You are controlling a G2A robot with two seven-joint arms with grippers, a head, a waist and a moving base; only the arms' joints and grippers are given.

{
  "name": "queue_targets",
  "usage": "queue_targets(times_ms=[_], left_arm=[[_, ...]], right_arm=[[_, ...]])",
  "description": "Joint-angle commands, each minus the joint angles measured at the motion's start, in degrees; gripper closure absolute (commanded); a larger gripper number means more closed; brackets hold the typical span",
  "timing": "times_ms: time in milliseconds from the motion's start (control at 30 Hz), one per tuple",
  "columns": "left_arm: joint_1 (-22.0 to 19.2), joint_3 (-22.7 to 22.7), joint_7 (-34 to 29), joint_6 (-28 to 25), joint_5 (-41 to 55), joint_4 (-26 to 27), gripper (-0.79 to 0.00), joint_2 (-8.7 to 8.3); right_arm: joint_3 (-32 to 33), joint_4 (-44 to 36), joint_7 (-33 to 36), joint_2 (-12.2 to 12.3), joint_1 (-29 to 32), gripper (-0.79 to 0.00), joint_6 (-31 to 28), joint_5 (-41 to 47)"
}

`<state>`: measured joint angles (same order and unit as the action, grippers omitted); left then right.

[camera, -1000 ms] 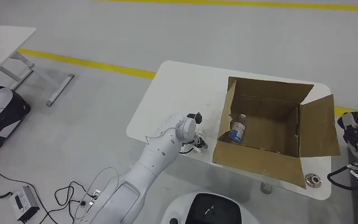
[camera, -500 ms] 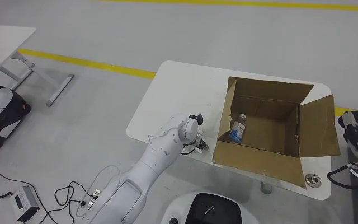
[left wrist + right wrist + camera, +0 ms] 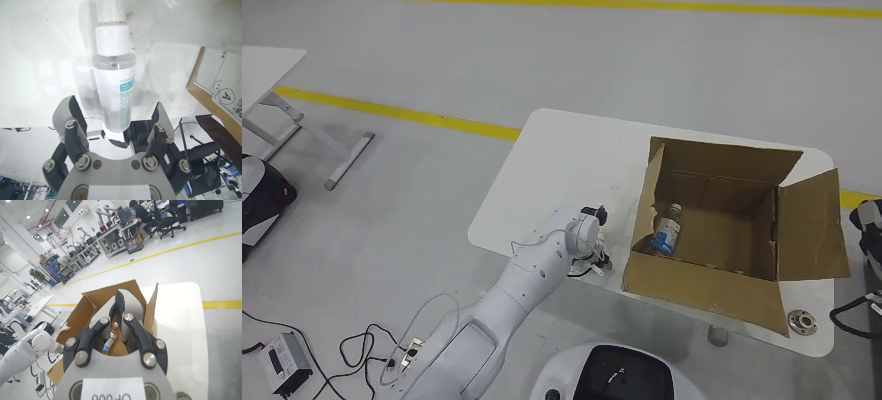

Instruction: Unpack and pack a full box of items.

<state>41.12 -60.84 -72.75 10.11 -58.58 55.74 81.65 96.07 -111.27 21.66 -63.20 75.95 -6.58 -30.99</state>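
A clear bottle with a white cap (image 3: 113, 91) rests on the white table (image 3: 572, 170) at its front edge, cap end away from my left gripper (image 3: 115, 103). That gripper is open, with one finger on each side of the bottle and a gap at both pads. In the top view the left gripper (image 3: 594, 262) is just left of the open cardboard box (image 3: 702, 285). A second bottle (image 3: 669, 228) with a blue label leans in the box's left end. My right gripper (image 3: 119, 298) is shut and empty, high off the table's right end and facing the box (image 3: 132, 289).
A small round metal piece (image 3: 800, 322) lies on the table's front right corner. The box's labelled corner (image 3: 213, 89) stands close beside the left gripper. The far left part of the table top is bare. Another table (image 3: 267, 75) stands off to the left.
My left arm has barely moved at the table's front edge. The box and the bottle inside it have not moved.
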Motion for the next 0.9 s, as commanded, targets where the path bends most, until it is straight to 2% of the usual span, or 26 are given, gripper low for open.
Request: queue_targets(times_ms=[0,100,200,333,367,433,467,500,700,867], left_arm=[[-0.09,0.2,0.17,-0.04,-0.38,-0.08,-0.625,0.0],[-0.18,0.46,0.28,0.23,-0.71,-0.18,-0.548,0.03],[-0.24,0.49,0.43,0.16,-0.54,-0.31,-0.366,0.04],[-0.53,0.57,0.48,0.07,-0.29,-0.95,-0.323,0.09],[-0.6,0.62,0.46,0.09,-0.2,-1.11,-0.271,0.11],[-0.78,0.81,0.54,0.04,-0.35,-1.35,-0.237,0.14],[-0.86,0.9,0.64,0.06,-0.39,-1.39,-0.102,0.17],[-0.96,0.95,0.59,0.12,-0.35,-1.37,0.0,0.19],[-1.16,-0.16,-0.52,0.61,-0.58,1.85,0.0,-0.21],[-0.12,-4.92,-2.63,4.16,-2.99,12.31,0.0,-1.71]], right_arm=[[0.03,-0.07,-0.15,0.0,0.1,0.0,-0.06,0.1],[0.08,-0.08,-0.2,-0.01,0.2,0.0,0.07,0.29],[0.27,0.03,-0.25,0.0,0.24,0.0,0.14,0.34],[0.42,-0.01,-0.18,0.03,0.3,0.0,0.09,0.43],[0.45,-0.02,-0.18,0.03,0.31,0.0,0.08,0.49],[0.55,0.0,-0.2,0.03,0.31,0.0,0.15,0.62],[0.57,0.0,-0.18,0.04,0.31,0.0,0.15,0.64],[0.61,0.04,-0.21,0.04,0.3,0.0,0.23,0.64],[0.43,0.26,0.04,0.05,0.05,0.0,0.38,0.72],[0.14,0.53,-0.03,0.03,-0.28,0.0,0.65,0.78]])
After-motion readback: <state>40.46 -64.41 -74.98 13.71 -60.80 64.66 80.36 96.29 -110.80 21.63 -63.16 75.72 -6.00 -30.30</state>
